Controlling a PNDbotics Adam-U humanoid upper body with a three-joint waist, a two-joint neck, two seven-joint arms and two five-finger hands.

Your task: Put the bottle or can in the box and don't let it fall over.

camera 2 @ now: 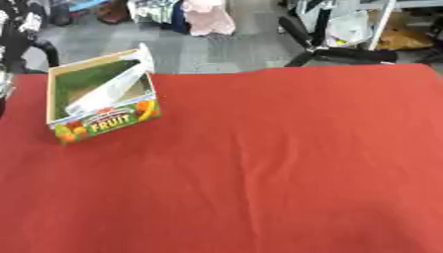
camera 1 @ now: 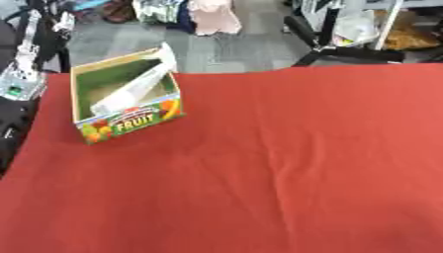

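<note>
The box [camera 1: 128, 100] sits at the far left of the red tabletop [camera 1: 286, 163], holding only a white strip leaning across it. No bottle or can shows anywhere, so nothing appears placed yet; the whole task seems left. Only the left robot hand is in view, so the right one's state cannot be told.

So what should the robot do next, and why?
Probably look around for a bottle or can first. Only the fruit box stands on the red tablecloth, at its far left, with a white divider slanting inside. No bottle or can shows, and only the left hand is in view, so there is nothing yet to pick up.
</note>
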